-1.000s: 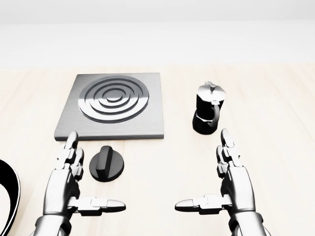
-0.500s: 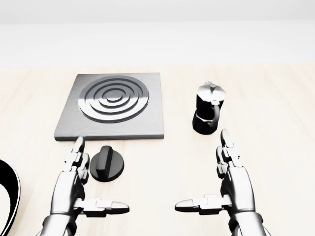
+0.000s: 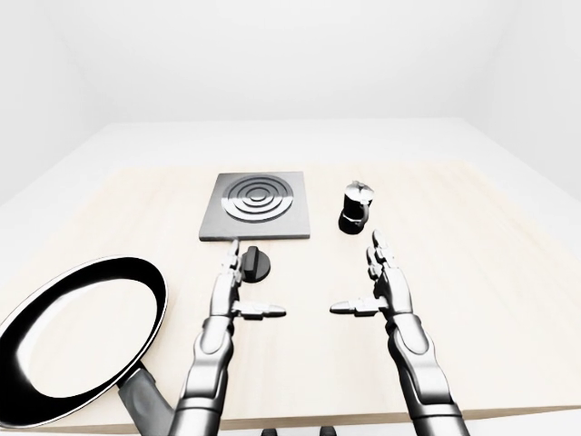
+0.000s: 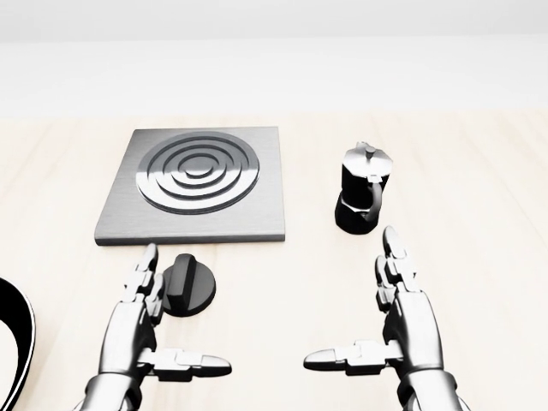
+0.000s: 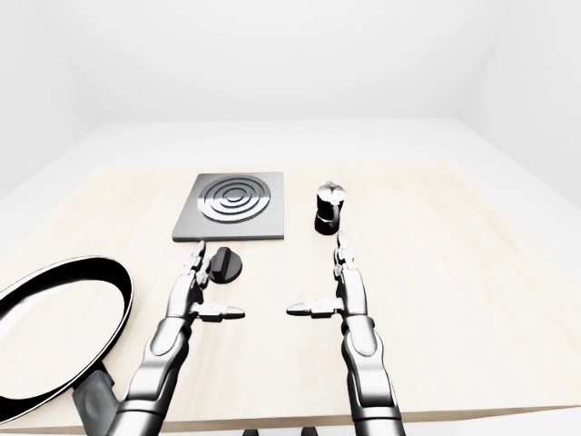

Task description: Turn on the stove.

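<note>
The stove point(image 4: 193, 184) is a grey square plate with concentric rings, in the upper left of the head view. Its black round knob point(image 4: 190, 285) lies on the table just below the plate's lower edge. My left hand point(image 4: 178, 318) is open, its fingers point(image 4: 144, 282) standing against the knob's left side and its thumb point(image 4: 201, 366) stretched out below the knob, not closed round it. My right hand point(image 4: 351, 300) is open too, lower right, holding nothing.
A black moka pot point(image 4: 361, 199) stands right of the stove, just above my right hand. A large black frying pan point(image 3: 162, 309) lies at the lower left of the left-eye view. The pale wooden table point(image 4: 479, 257) ends near a white wall.
My left hand has slid right, bringing its fingers from left of the knob up against it. The right hand, the knob and the camera have not moved.
</note>
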Available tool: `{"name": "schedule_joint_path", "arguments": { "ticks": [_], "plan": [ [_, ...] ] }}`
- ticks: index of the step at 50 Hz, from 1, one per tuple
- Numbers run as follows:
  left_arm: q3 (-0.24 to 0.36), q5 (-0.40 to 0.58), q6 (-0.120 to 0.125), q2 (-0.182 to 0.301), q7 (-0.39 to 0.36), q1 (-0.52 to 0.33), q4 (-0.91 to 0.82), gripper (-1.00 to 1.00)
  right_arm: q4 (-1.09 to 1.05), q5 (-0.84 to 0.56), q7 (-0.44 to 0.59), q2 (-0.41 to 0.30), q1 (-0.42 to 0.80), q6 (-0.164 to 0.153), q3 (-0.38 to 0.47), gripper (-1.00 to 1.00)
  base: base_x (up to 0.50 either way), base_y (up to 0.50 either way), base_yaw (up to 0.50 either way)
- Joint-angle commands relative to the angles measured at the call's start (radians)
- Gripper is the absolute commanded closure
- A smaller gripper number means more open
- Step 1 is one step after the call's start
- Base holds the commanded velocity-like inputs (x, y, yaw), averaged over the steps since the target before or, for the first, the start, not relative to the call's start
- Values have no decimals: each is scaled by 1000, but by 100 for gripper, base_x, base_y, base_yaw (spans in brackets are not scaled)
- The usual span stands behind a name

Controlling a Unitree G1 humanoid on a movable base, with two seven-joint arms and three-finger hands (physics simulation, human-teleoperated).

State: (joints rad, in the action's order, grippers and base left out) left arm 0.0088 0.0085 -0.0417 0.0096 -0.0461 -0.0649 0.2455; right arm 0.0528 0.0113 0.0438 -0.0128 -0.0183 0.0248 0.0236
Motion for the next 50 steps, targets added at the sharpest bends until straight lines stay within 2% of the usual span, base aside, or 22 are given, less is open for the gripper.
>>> {"name": "schedule_joint_path", "arguments": {
  "ticks": [1,3,10,11,14,17,29,37,38,39,40,41,42,46,48,50],
  "plan": [
    [1,2,-22,0,0,-15,52,-100,-5,-1,0,1,-2,-4,-2,-100,0,0,0],
    [-4,5,-14,-2,1,-10,42,-100,4,0,1,0,1,2,0,-100,0,0,0],
    [-3,5,-34,-2,-1,-22,80,-100,0,0,0,1,1,-4,-1,-100,0,0,0],
    [-3,6,-42,-2,-1,-26,93,-100,10,0,1,0,4,4,0,-100,0,0,0],
    [-7,8,-45,-4,-2,-26,98,-100,12,1,2,-1,4,6,1,-100,0,0,0],
    [-12,13,-46,-7,-3,-31,120,-100,5,1,1,0,3,-1,0,-100,0,0,0],
    [-29,25,-46,-16,-7,-26,118,-100,20,2,2,-1,7,8,2,-100,0,0,0],
    [-84,62,12,-37,-19,26,-12,-100,9,1,2,-1,4,-2,0,-100,0,0,0],
    [-89,65,18,-40,-19,31,-24,-100,32,1,2,0,6,19,1,-100,0,0,0],
    [-95,68,21,-41,-21,35,-31,-100,114,-1,3,1,16,62,5,-100,0,0,0],
    [-100,71,23,-43,-23,39,-36,-100,139,0,3,0,19,62,5,-100,0,0,0],
    [-116,81,32,-48,-27,49,-54,-100,33,2,0,-2,8,17,0,-100,0,0,0],
    [-117,81,33,-48,-27,50,-55,-100,25,2,0,-1,7,11,0,-100,0,0,0],
    [-159,99,61,-57,-41,81,-115,-100,10,1,0,0,5,-3,-1,-100,0,0,0],
    [-180,94,87,-61,-54,101,-167,-100,8,1,1,0,4,-5,-1,-100,0,0,0],
    [-193,101,98,-59,-49,112,-194,-100,12,0,1,0,4,-1,-1,-100,0,0,0]
  ]
}}
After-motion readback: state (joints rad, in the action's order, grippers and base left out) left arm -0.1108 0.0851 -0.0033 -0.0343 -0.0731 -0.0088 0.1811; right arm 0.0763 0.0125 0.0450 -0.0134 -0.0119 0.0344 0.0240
